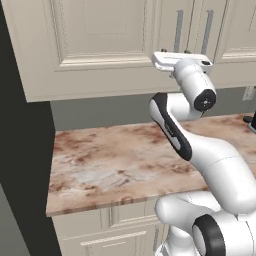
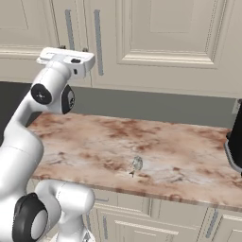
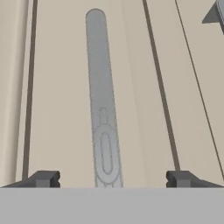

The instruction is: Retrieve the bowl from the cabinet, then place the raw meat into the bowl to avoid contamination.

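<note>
Cabinet (image 1: 95, 45) doors closed, wall-mounted above the reddish marble bench (image 1: 125, 160); its grey bar handle (image 3: 101, 100) runs from 12 to 6 o'clock in the hand view, centred between the fingertips (image 3: 43, 178) of the tool (image 3: 112, 179), which is released, jaws spread wide, grasping nothing.

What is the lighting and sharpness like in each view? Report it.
Left base view: flat even light, dark void left of the cabinet. Right base view: soft, slightly blurred counter. Hand view: close handle mildly soft, faint shadow; open end effector tips crisp.
</note>
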